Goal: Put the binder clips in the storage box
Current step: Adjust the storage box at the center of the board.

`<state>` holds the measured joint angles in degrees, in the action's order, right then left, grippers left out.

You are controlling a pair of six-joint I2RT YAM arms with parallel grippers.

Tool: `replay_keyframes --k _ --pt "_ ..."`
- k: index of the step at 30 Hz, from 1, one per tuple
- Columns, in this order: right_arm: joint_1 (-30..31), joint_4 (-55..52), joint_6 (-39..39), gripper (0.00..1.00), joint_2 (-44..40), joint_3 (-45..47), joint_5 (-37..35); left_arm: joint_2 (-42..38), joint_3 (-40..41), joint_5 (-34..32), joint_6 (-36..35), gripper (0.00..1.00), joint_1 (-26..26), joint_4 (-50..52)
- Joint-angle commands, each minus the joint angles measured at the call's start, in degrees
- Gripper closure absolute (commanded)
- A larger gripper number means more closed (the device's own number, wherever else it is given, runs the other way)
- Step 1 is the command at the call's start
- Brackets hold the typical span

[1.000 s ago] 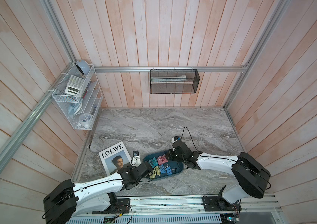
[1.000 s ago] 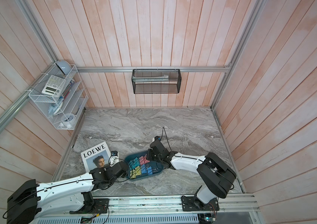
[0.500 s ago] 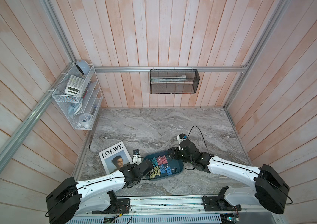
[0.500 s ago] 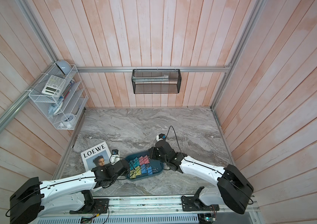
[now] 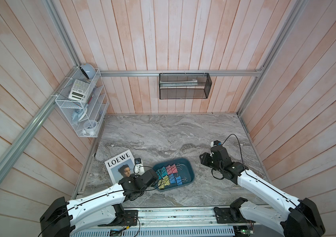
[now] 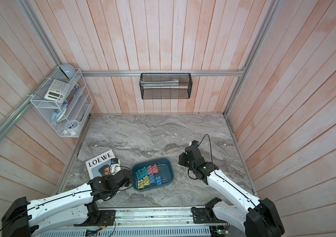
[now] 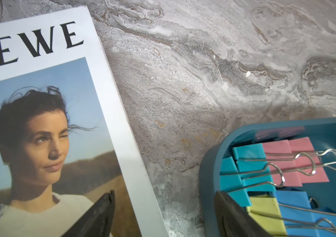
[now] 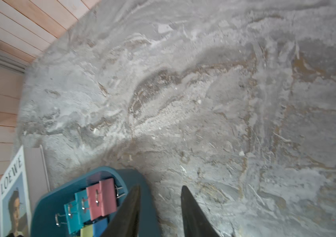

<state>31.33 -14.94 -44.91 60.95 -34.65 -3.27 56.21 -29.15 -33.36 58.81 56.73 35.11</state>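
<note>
Binder clips (image 5: 170, 175) in pink, teal, blue and yellow lie clustered inside the storage box (image 5: 187, 167), toward the end nearest the left arm. None shows on the marble tabletop (image 5: 163, 135), so loading is judged complete. Left gripper (image 7: 164, 192) hangs low beside that end of the box, jaws spread wide with nothing between them. One finger is over the magazine (image 7: 39, 123) and the other over the box rim, a posture consistent with release, not pickup. Right gripper (image 8: 161, 186) stands clear of the opposite end above bare marble, jaws parted and empty, presumably parked to leave the box unobstructed. No further grasp appears necessary.
</note>
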Motion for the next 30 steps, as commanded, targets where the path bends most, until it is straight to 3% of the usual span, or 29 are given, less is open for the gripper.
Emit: replay_keyframes --k 1,5,10,12,15,22,30 --pt "-0.9 -2.2 2.0 0.63 1.1 0.1 3.4 -2.2 -0.4 0.0 5.7 0.20 4.3 1.8" --pt "-2.9 -1.9 3.9 0.64 4.6 -0.9 5.2 -5.2 -0.2 -1.6 13.2 0.31 10.9 5.0" --pt "-3.8 -3.8 5.0 0.68 12.4 -5.0 9.3 -3.3 0.5 -2.0 22.6 0.86 18.3 6.8" --pt "-3.9 -4.5 8.0 0.70 15.8 -7.0 13.8 -0.9 1.6 -1.4 25.8 1.00 20.1 5.1" --pt "-3.3 -5.1 8.7 0.73 19.3 -8.1 17.1 3.9 2.4 0.0 29.3 1.00 21.0 2.6" --pt "-1.4 -2.9 7.0 0.77 18.7 -5.1 17.8 9.3 2.8 -1.4 30.5 1.00 19.6 -0.1" --pt "3.4 -3.5 4.6 0.78 18.8 -5.1 16.1 10.1 2.6 1.1 20.6 1.00 10.1 -4.2"
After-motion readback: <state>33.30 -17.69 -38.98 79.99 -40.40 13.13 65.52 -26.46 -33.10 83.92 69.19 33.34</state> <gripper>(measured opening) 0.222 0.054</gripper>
